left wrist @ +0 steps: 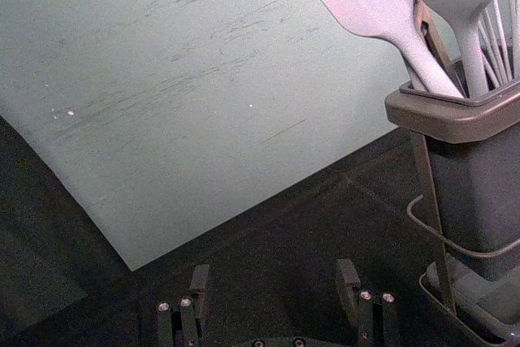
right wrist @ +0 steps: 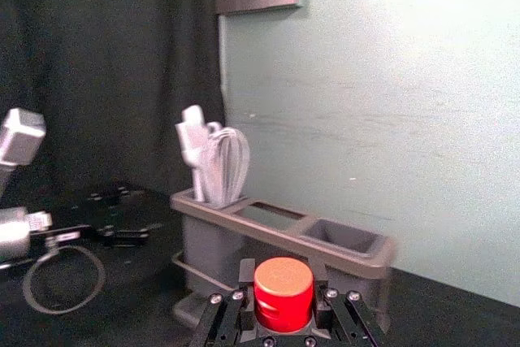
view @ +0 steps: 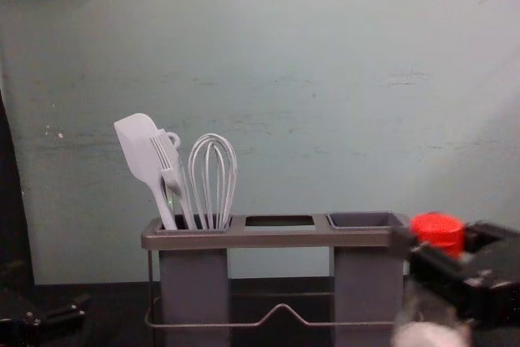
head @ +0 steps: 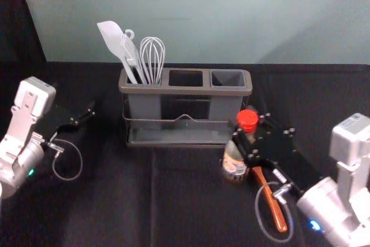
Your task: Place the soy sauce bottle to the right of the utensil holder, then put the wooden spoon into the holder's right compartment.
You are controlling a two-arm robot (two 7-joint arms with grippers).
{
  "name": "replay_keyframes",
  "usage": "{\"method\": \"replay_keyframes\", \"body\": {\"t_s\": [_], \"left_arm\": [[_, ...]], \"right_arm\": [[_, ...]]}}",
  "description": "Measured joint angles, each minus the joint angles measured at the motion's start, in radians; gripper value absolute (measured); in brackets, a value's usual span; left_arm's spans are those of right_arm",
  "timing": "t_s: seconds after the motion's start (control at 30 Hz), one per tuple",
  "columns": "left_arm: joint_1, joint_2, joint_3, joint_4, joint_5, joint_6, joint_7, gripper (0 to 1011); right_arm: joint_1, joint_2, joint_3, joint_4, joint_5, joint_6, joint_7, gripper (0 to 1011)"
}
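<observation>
right claw (right wrist: 283, 288) has the clear, red-capped soy sauce bottle (head: 234, 163) clamped near the grey plastic utensil holder's (head: 173, 90) right end, left claw (left wrist: 272, 280) idles spread; swinging inward could knock them together.

I've got the wooden spoon's (head: 277, 215) far end hidden beneath my right gripper (head: 251, 129). Between that hand's fingers, the soy sauce bottle (head: 234, 163) blurs in the chest view, base cut off, and its label's print is too small for me to read.
</observation>
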Motion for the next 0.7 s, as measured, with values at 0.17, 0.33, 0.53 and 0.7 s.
{"method": "replay_keyframes", "body": {"t_s": [0.17, 0.33, 0.53, 0.7], "left_arm": [[0.0, 0.0, 0.0, 0.0, 0.0, 0.0, 0.0, 1000], [0.0, 0.0, 0.0, 0.0, 0.0, 0.0, 0.0, 1000], [0.0, 0.0, 0.0, 0.0, 0.0, 0.0, 0.0, 1000], [0.0, 0.0, 0.0, 0.0, 0.0, 0.0, 0.0, 1000]], "right_arm": [[-0.031, 0.012, 0.065, -0.018, 0.015, -0.002, -0.009, 386], [-0.05, 0.025, 0.123, -0.02, 0.019, 0.0, -0.016, 386], [-0.019, 0.032, 0.164, 0.026, 0.018, 0.014, -0.012, 386], [0.045, 0.025, 0.172, 0.099, 0.018, 0.011, 0.018, 386]]}}
